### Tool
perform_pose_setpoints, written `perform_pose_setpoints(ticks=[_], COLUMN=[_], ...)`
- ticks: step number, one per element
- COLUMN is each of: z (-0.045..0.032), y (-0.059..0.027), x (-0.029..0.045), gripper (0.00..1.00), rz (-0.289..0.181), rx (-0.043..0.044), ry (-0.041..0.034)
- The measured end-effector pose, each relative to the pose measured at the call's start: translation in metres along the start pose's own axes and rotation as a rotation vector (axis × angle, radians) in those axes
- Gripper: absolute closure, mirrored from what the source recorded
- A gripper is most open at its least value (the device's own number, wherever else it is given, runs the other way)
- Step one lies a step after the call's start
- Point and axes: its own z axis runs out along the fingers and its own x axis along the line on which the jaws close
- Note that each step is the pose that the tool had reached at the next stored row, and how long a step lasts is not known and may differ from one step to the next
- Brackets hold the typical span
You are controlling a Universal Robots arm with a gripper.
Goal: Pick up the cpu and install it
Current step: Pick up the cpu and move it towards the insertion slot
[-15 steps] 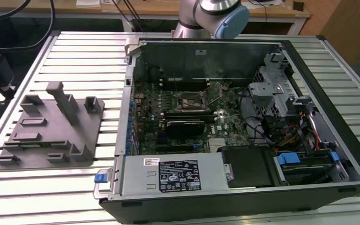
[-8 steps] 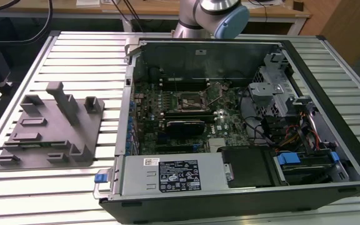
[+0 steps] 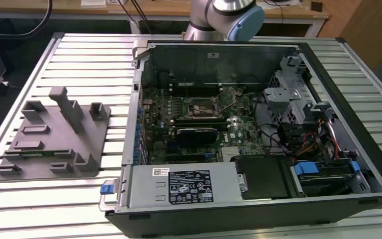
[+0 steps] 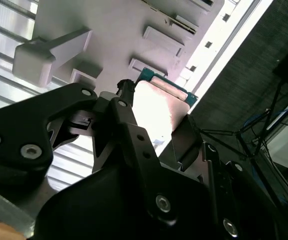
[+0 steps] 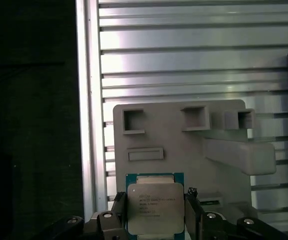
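Observation:
The cpu [image 5: 155, 207] is a flat square chip with a silvery top and a thin green rim. My gripper [image 5: 155, 200] is shut on it, one dark finger pressing on each of two opposite edges. In the second wrist view the cpu [image 4: 159, 107] sits tilted between the black fingers [image 4: 126, 107] of the gripper [image 4: 156, 114]. It hangs above the grey moulded fixture [image 5: 184, 145], clear of its pockets. In the exterior view the same fixture [image 3: 51, 137] lies on the table at the exterior view's left. The motherboard socket [image 3: 203, 106] is inside the open computer case [image 3: 350, 124].
The arm's joint [image 3: 234, 17] is at the far edge, behind the case. The fixture carries a tall post [image 3: 68, 107] and raised blocks. A power supply [image 3: 177, 184], drive cage [image 3: 280, 97] and cables [image 3: 310, 142] crowd the case. The slatted table's edge [image 5: 88, 100] borders dark floor.

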Motion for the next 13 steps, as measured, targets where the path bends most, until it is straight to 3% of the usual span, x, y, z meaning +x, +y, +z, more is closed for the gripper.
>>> perform_pose_setpoints(ticks=[13], z=[-0.0274], y=[0.0016], x=[-0.0012], gripper=[0.45], rz=[0.0], rx=[0.0], ry=[-0.0001])
